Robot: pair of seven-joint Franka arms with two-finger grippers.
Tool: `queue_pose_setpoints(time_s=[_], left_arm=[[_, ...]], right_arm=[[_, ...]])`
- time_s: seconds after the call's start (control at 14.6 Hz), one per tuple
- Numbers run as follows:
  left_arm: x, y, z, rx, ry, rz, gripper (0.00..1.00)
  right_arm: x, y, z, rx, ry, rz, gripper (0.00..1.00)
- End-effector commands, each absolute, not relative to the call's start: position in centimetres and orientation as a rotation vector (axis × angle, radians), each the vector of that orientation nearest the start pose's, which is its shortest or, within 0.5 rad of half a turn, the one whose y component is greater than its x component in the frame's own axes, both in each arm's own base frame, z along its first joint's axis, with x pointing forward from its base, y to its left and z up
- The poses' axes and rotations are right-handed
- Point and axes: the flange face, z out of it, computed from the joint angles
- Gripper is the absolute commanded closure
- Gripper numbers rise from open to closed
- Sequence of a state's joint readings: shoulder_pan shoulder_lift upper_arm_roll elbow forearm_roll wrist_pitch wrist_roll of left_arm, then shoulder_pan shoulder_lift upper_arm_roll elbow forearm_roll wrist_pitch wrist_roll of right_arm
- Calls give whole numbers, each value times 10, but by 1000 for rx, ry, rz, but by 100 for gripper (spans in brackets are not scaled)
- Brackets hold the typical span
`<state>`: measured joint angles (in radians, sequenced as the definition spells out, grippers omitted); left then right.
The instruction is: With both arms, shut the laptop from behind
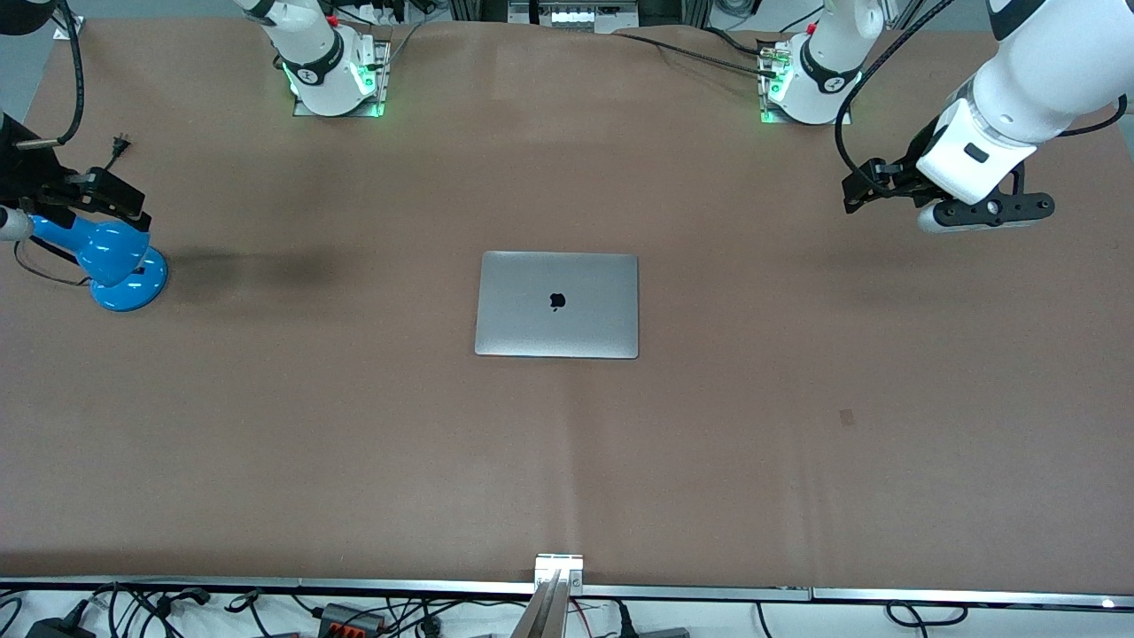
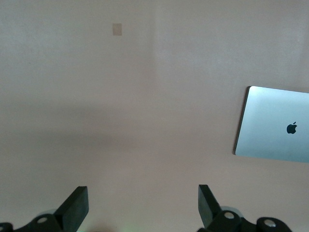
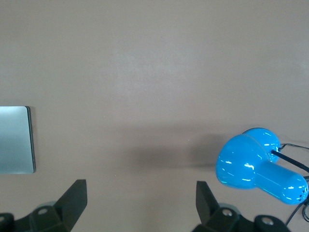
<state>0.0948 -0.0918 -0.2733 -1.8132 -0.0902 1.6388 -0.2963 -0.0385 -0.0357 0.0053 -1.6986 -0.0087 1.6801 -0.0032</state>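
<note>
The silver-grey laptop [image 1: 557, 304] lies shut and flat in the middle of the table, its lid with the dark apple logo facing up. It also shows in the left wrist view [image 2: 275, 124] and at the edge of the right wrist view [image 3: 14, 140]. My left gripper [image 1: 859, 189] hangs open and empty over bare table toward the left arm's end, well away from the laptop; its fingers stand wide apart in the left wrist view [image 2: 143, 205]. My right gripper [image 1: 120, 199] is open and empty over the blue lamp at the right arm's end [image 3: 141, 203].
A blue desk lamp [image 1: 115, 261] stands under the right gripper, with its cable and plug [image 1: 120, 142] close by; it also shows in the right wrist view [image 3: 258, 166]. A small dark patch [image 1: 847, 416] marks the table cover. The arm bases stand along the table's edge farthest from the front camera.
</note>
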Motion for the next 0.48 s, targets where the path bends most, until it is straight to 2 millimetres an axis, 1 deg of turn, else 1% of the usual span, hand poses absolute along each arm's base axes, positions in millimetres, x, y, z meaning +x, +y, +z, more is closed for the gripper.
queue_pose_setpoints(time_s=[0.0,0.41], left_arm=[[519,-105,567,-3161,-179,140,0],[518,-105,567,-3160,-179,147,0]], right_arm=[[546,-18,595,-3160,29,-45,0],[545,-17,595,-3161,24,-41,0]])
